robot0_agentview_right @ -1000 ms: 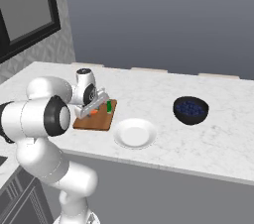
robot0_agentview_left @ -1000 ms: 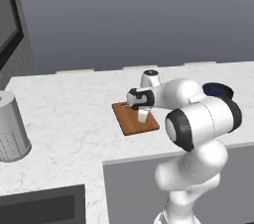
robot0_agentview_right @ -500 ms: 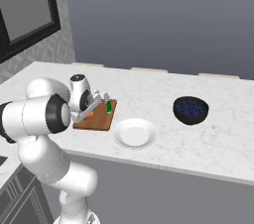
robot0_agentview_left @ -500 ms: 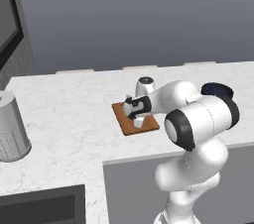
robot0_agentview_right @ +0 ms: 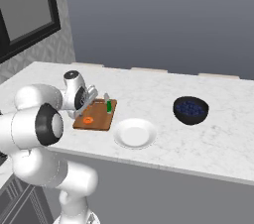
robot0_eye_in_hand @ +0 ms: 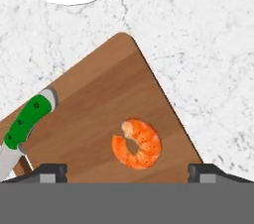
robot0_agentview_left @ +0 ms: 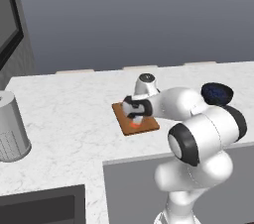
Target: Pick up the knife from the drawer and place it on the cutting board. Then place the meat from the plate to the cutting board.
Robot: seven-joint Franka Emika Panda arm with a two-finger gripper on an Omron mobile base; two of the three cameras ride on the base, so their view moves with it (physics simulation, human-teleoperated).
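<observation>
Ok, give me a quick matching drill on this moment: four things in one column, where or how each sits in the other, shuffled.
Things:
1. knife
2. meat
3. white plate
4. tool

States:
A. open, above the board
B. bare, on the counter beside the board
C. curled orange piece lying free on the board
D. green handle on the board

Pairs: 1-D, 2-C, 3-B, 4-A

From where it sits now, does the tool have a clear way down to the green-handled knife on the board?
Probably yes. The tool hangs open over the cutting board, and the knife lies uncovered at the board's edge. The meat sits apart from it, so nothing blocks a short sideways shift.
</observation>
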